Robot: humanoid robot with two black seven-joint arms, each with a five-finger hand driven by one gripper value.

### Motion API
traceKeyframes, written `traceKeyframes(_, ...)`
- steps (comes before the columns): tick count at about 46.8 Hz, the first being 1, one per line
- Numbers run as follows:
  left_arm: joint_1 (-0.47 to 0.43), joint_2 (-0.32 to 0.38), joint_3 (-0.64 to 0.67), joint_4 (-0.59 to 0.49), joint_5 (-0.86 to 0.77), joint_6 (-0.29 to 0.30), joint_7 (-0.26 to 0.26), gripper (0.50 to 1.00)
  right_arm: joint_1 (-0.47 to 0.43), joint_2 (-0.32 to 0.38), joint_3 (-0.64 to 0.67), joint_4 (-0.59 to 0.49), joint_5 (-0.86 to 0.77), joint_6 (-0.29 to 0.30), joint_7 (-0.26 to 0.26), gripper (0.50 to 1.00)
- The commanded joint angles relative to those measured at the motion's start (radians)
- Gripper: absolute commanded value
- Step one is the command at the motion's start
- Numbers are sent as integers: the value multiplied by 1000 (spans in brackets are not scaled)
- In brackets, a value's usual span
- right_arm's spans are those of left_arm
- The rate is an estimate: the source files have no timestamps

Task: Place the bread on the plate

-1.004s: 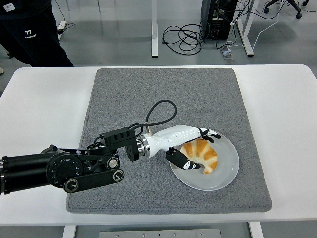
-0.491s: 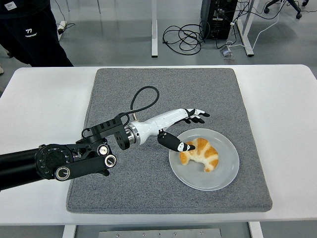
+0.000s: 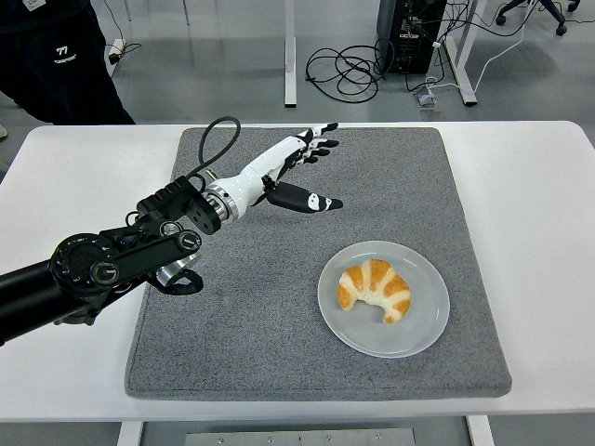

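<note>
While it hovers over the upper middle of the frame, the left hand (image 3: 299, 167) is spread wide, four fingers (image 3: 321, 141) fanned toward the upper right and the thumb (image 3: 311, 200) jutting to the right below them. It holds nothing and touches nothing; the grey mat (image 3: 307, 269) lies under it. Its white forearm runs down and left to the black arm (image 3: 93, 274), which enters from the left edge, with a black cable (image 3: 209, 139) looping above the wrist.

Well apart from the hand, at lower right of centre, the bread (image 3: 375, 288) lies on the plate (image 3: 418, 330). It is a crescent, its long axis running from left to lower right, with the curved back toward the upper right and both tips pointing down. The plate sits on the mat, and the mat on the white worktop (image 3: 530, 232).

A person (image 3: 56, 60) in dark clothing stands at the upper left corner.
</note>
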Motion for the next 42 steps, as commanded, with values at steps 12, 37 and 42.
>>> traceKeyframes(12, 79, 6, -138, 40, -164, -12, 0, 958, 0, 0, -1, 1, 0, 0, 0, 1000)
traceKeyframes(37, 200, 98, -320, 54, -338, -255, -62, 965, 0, 0, -1, 1, -1, 2, 0, 1000)
traceKeyframes(42, 220, 116, -314, 55, -324, -273, -160, 966, 0, 0, -1, 1, 0, 0, 0, 1000)
